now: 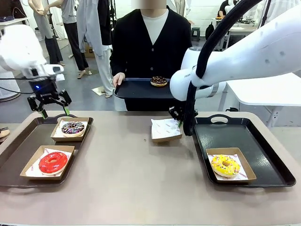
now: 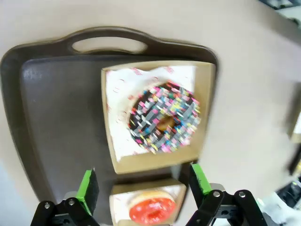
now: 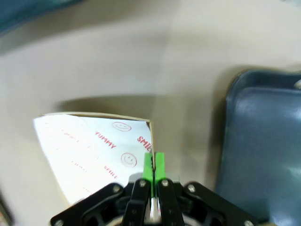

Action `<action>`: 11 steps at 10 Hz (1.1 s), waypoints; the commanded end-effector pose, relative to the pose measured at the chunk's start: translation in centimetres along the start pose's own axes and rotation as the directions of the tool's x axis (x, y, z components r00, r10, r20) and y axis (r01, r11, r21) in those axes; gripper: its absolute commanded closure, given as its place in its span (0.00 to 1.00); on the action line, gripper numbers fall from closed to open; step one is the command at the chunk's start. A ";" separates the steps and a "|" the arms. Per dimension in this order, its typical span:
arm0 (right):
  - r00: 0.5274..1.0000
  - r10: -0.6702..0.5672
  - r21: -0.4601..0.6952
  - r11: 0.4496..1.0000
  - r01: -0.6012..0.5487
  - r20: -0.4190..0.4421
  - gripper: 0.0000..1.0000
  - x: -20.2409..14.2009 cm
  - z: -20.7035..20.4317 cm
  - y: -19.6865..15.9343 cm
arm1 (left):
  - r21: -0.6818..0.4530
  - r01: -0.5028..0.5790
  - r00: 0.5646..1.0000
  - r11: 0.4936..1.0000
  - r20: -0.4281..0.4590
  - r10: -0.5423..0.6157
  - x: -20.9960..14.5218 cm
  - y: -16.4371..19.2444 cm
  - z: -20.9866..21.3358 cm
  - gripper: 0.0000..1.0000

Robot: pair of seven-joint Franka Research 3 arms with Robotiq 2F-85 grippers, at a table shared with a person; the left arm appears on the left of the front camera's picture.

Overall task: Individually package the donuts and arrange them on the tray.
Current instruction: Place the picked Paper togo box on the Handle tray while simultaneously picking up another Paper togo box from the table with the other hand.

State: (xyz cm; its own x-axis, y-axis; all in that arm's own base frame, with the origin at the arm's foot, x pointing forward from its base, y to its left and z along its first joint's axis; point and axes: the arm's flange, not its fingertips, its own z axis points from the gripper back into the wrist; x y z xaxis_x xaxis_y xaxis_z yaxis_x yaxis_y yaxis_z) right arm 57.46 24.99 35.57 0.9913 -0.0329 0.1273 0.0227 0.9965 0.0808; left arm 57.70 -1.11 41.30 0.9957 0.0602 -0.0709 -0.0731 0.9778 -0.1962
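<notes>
Left wrist view: purple-sprinkled donut [image 2: 163,118] lies beyond the wide-open, empty left gripper [image 2: 144,186]

Glossy red donut [image 1: 52,162], cardboard boxes [image 1: 165,138]

I'm looking into an open lab hall: the beige rounded table [image 1: 141,179] is standing on grey flooring, white worktables [image 1: 263,89], mannequins and a standing person [image 1: 70,28] filling the background.
</notes>
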 end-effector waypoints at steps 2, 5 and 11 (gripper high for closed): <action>1.000 -0.022 -0.012 1.000 0.022 -0.014 1.00 -1.0 5.7 -1.6 | -0.372 0.046 0.999 0.927 0.028 -0.038 -5.4 6.0 4.7 0.00; 0.999 -0.032 -0.014 0.999 0.032 -0.015 1.00 0.7 11.0 -1.3 | -0.623 0.065 0.998 0.780 0.059 -0.036 -9.3 11.4 6.1 0.00; 0.998 -0.044 -0.024 0.999 0.043 -0.037 1.00 3.4 13.3 0.6 | -0.851 -0.077 0.992 0.520 -0.011 0.129 -14.1 21.4 2.6 0.00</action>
State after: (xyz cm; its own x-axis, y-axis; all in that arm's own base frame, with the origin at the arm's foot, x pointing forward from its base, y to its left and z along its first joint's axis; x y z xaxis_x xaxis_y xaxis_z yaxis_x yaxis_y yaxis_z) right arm 58.18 23.89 48.97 0.9933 -0.0519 0.1030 0.0452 0.9968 0.0666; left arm 42.41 19.30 40.77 0.9766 0.1753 -0.1247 -0.1835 0.3768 -0.9079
